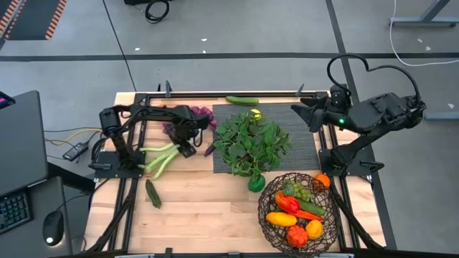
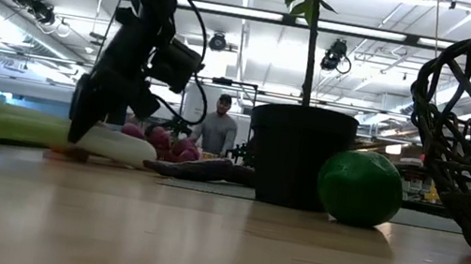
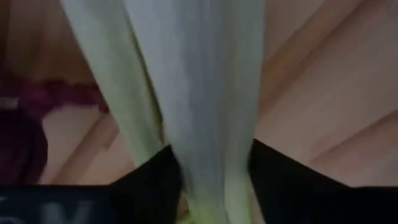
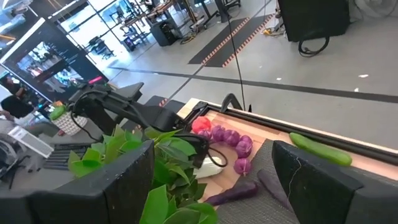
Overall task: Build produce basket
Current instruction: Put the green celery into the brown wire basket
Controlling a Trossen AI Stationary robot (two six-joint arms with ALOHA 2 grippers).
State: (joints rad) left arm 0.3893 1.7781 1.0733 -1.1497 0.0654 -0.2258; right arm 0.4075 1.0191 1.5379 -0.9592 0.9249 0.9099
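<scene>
Leek [image 1: 161, 158] lies flat on the bench [image 1: 201, 208] left of the potted plant [image 1: 251, 147], long axis diagonal, white end up toward the purple onions [image 1: 203, 115], green leaves toward the left arm's base; a cucumber [image 1: 153, 193] lies just below it. Left pincer [image 1: 188, 147] sits over the white end, fingers [image 3: 149, 180] either side of the stalk, partly closed, touching or nearly so. Right pincer [image 1: 305, 115] hangs wide open and empty above the black mat [image 1: 301, 143], basket [image 1: 297, 209] of produce well apart at front right.

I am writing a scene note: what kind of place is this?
Probably a robotics lab or workshop: exposed ceiling lights, hazard-striped floor tape, a desk keyboard, and a person behind the table.
</scene>
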